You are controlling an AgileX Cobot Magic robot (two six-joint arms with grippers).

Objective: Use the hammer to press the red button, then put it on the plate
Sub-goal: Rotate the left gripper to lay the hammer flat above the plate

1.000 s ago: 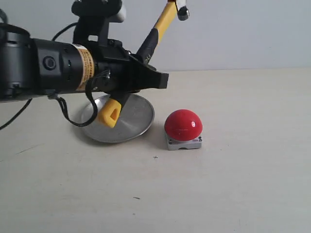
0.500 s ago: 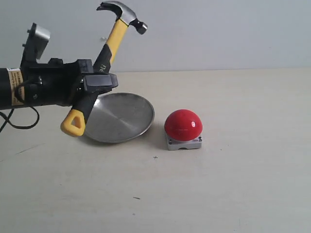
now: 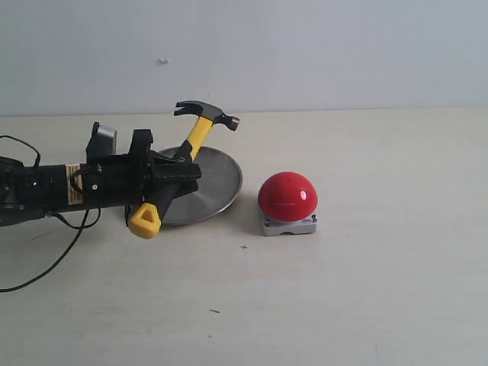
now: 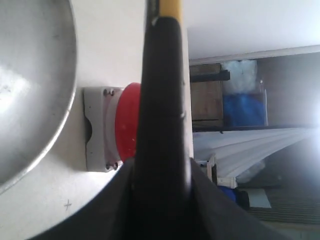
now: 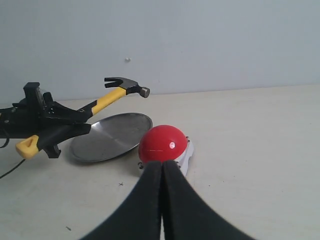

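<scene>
My left gripper (image 3: pixel 169 177) is shut on the black grip of the hammer (image 3: pixel 201 128), low at the left of the exterior view. The handle slants up over the silver plate (image 3: pixel 215 181); its dark head hangs above the plate's far rim and the yellow loop points down toward the table. The red button (image 3: pixel 287 195) stands on its grey base just right of the plate, apart from the hammer. In the left wrist view the hammer (image 4: pixel 162 100) fills the middle, with the plate (image 4: pixel 30 75) and button (image 4: pixel 126 122) behind. My right gripper (image 5: pixel 162 166) is shut and empty, short of the button (image 5: pixel 162 142).
A pale tabletop (image 3: pixel 366 290) runs under everything, with a plain wall behind. A black cable (image 3: pixel 46 271) trails from the left arm across the table's left side. The right wrist view also catches the plate (image 5: pixel 107 137) and the hammer (image 5: pixel 114 95).
The left arm has dropped and drawn back to the left. The hammer came down with it, from high over the scene to just above the plate. Button and plate stayed put.
</scene>
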